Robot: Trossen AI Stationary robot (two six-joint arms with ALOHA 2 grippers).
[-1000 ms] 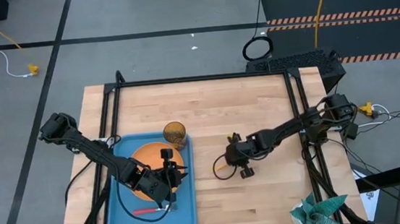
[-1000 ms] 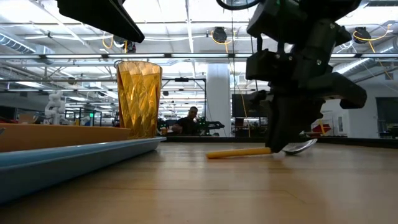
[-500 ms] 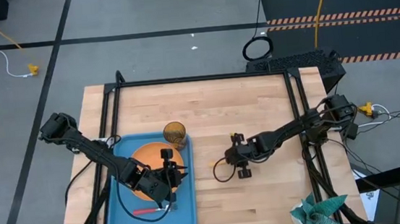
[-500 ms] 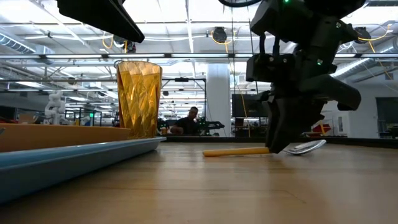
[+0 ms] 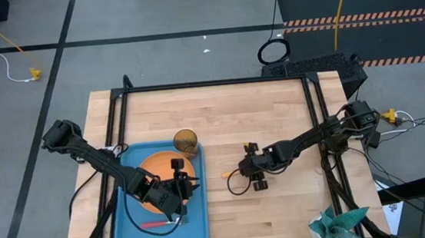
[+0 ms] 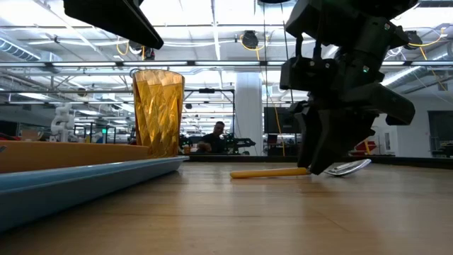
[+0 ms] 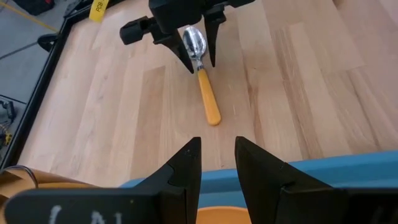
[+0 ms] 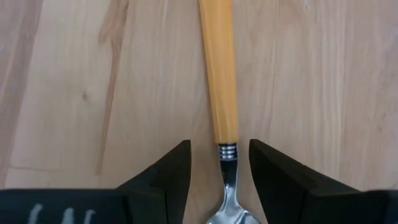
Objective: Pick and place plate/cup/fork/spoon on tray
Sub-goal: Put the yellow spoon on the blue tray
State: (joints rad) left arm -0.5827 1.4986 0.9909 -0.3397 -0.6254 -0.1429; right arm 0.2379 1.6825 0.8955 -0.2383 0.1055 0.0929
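**Nearly set: spoon straddled on the bare wood**

Low over the table, the right gripper (image 8: 219,163) has its fingers spread to either side of the spoon (image 7: 201,74), just where the silver neck meets the orange-yellow handle, a sensible place to pinch since the shiny bowl would slip. Neither finger appears to touch it, though the view is tight. The spoon lies flat on the wood, well apart from the light-blue tray (image 5: 195,225).

On that tray sit the orange plate (image 5: 149,167), the red-handled fork (image 5: 162,223) and, at the far corner, the amber cup (image 5: 186,143). The left gripper (image 7: 217,163) hovers over the plate, fingers slightly parted, holding nothing.
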